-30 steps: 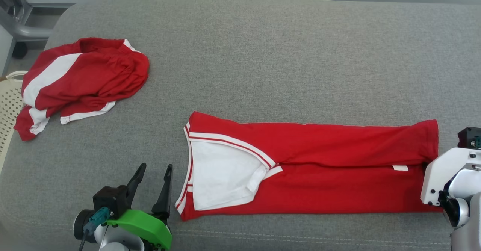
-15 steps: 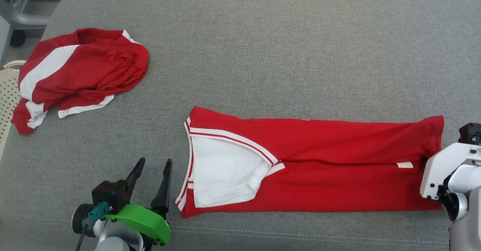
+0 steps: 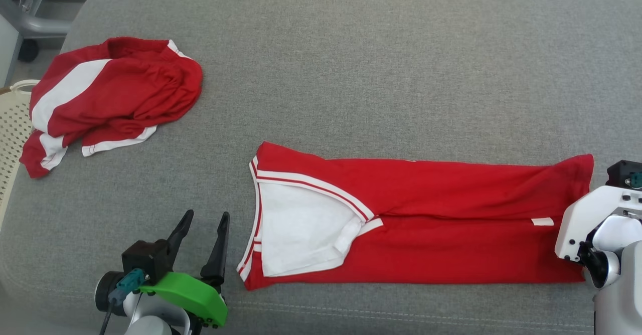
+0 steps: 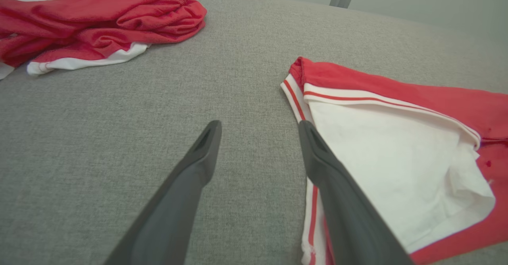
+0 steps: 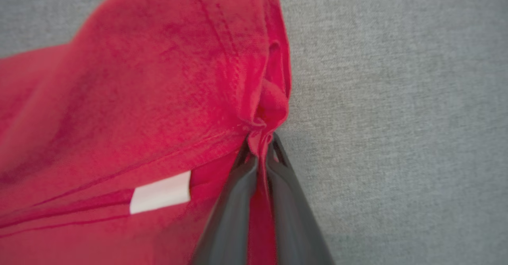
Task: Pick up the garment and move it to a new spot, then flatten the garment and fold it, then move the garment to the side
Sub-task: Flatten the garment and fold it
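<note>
On the grey fabric cushion (image 3: pixel 351 74), the long folded red garment (image 3: pixel 441 214) with a white panel lies flat, centre-right. The right gripper (image 5: pixel 260 144) has fingers pressed together, pinching its bunched right-end hem. The left gripper (image 3: pixel 206 217) has fingers spread, empty, just beside its striped left end.

Left gripper (image 3: pixel 206 216) low, fingers spread wide (pointing forward), right gripper (image 5: pixel 261 146) pinched on garment (image 5: pixel 158 98) edge
</note>
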Controlling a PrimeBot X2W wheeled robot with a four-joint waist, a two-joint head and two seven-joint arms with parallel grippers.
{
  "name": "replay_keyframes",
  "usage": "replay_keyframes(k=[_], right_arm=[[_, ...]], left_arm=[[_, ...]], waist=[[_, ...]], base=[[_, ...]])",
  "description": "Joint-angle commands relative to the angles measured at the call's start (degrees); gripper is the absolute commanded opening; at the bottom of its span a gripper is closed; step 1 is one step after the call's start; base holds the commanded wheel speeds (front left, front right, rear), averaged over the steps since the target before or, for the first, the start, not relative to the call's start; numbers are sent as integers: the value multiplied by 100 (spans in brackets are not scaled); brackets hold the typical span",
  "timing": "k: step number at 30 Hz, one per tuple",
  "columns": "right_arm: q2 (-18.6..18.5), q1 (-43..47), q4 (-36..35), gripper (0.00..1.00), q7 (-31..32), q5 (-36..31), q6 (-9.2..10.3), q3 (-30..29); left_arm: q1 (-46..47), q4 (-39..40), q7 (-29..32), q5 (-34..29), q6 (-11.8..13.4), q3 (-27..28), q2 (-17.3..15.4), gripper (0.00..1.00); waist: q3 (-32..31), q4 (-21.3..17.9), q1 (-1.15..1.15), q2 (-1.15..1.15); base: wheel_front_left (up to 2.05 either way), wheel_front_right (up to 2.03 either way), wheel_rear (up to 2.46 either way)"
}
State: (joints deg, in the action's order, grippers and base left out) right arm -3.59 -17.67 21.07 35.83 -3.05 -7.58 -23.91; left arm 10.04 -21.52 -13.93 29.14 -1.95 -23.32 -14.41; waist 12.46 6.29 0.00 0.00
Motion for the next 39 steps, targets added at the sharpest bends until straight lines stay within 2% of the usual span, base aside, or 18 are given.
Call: replay_keyframes(k=[1,19,23,27,33,39], right_arm=[[-29,102,103,0,22,-20,17,-122],[-377,208,-715,0,272,-207,14,-1268],[-374,268,-904,0,437,-237,14,-1287],[-305,384,-1037,0,631,-103,14,-959],[-164,752,-1470,0,1151,543,13,162],[-50,805,-1828,0,1347,1143,12,1221]], left_arm=[[-31,5,5,39,32,-2,-48,100],[-273,-47,-15,156,42,-82,-41,100],[-316,-26,15,167,79,-102,-36,100],[-363,-22,21,191,86,-107,-45,100],[-436,-4,35,237,119,-91,-77,100],[-451,28,58,288,134,-95,-103,100]], waist=[[-49,-17,0,0],[-618,-130,0,0],[-721,-156,0,0],[-809,-184,0,0],[-1004,-265,0,0],[-1130,-304,0,0]], base=[[0,0,0],[0,0,0],[0,0,0],[0,0,0],[0,0,0],[0,0,0]])
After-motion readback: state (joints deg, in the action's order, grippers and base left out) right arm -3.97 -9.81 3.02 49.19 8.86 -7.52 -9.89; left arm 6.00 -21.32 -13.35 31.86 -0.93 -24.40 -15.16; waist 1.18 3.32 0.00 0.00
